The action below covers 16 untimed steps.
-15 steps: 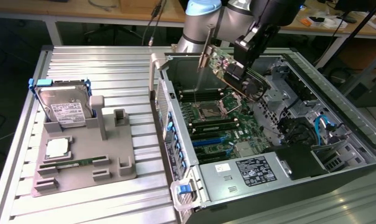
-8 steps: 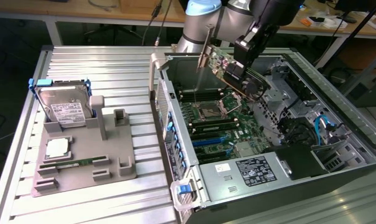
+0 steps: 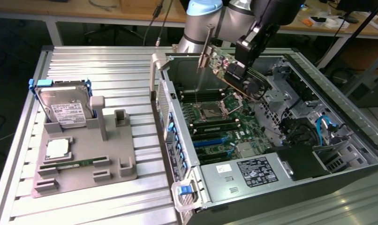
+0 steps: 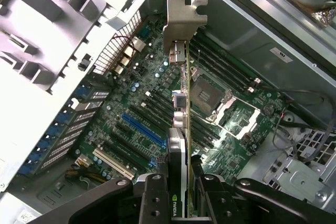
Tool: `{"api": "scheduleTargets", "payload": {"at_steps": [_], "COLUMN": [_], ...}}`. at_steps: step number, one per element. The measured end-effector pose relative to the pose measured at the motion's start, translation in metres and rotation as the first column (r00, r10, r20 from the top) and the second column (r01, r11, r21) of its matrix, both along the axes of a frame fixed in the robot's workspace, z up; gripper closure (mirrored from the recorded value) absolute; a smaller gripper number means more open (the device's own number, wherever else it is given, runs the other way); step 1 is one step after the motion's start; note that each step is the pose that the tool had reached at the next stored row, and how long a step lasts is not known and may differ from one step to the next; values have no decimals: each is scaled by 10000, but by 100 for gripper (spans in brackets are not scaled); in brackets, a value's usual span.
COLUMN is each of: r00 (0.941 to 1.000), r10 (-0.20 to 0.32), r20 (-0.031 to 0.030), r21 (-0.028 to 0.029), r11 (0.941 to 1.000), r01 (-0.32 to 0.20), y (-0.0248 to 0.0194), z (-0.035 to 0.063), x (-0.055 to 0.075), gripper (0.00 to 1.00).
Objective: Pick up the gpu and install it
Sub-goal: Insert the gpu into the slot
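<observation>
My gripper (image 3: 244,70) is shut on the gpu (image 3: 222,65), a green card with a silver end bracket (image 3: 206,50), and holds it tilted in the air above the open computer case. In the wrist view the gpu (image 4: 187,103) appears edge-on, bracket (image 4: 185,22) at its far end, clamped between my black fingers (image 4: 153,195). It hangs over the motherboard (image 4: 131,103), apart from it. A blue expansion slot (image 4: 144,129) lies on the board beside the card's line. The motherboard (image 3: 211,117) sits low inside the case.
A grey fixture (image 3: 82,159) on the exterior view's left carries a hard drive in a blue frame (image 3: 64,105), a processor (image 3: 56,149) and a memory stick (image 3: 73,164). Case walls (image 3: 167,122), a power supply (image 3: 252,171) and cables (image 3: 323,126) ring the board.
</observation>
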<state>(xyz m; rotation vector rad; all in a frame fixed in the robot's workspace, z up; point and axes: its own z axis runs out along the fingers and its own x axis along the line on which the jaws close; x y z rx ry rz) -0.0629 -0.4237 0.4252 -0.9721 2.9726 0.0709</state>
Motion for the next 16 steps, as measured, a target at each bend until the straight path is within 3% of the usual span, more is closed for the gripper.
{"api": "scheduleTargets", "payload": {"at_steps": [16], "r00": [9991], "r10": [416], "r20": [0], "r21": [0], "r11": [9991], "r01": [-416], "y": [26], "z": [0], "x": [0], "gripper": [73]}}
